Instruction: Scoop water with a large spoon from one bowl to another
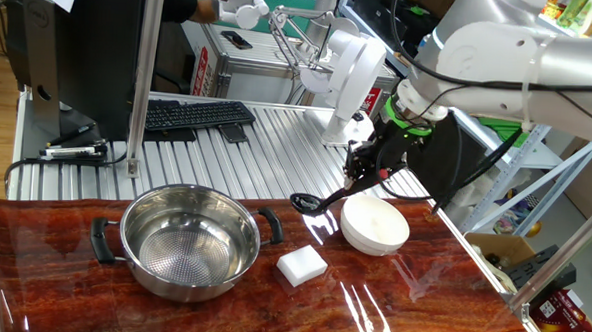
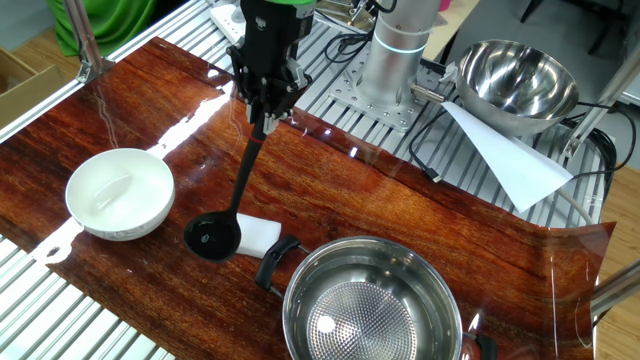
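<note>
black ladle [image 2: 213, 238], round deep cup, long thin handle

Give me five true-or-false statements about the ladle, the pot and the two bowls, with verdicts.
1. The tool grips the ladle by the top of its handle. True.
2. The ladle's cup sits inside the steel pot. False: it hangs over the table, between the pot and the white bowl.
3. A white block lies on the table beside the pot. True.
4. The white bowl is wider than the pot. False: the pot is clearly the wider one.
5. A second steel bowl stands on the wooden tabletop. False: it sits off the wood, beyond the table's far edge.
</note>
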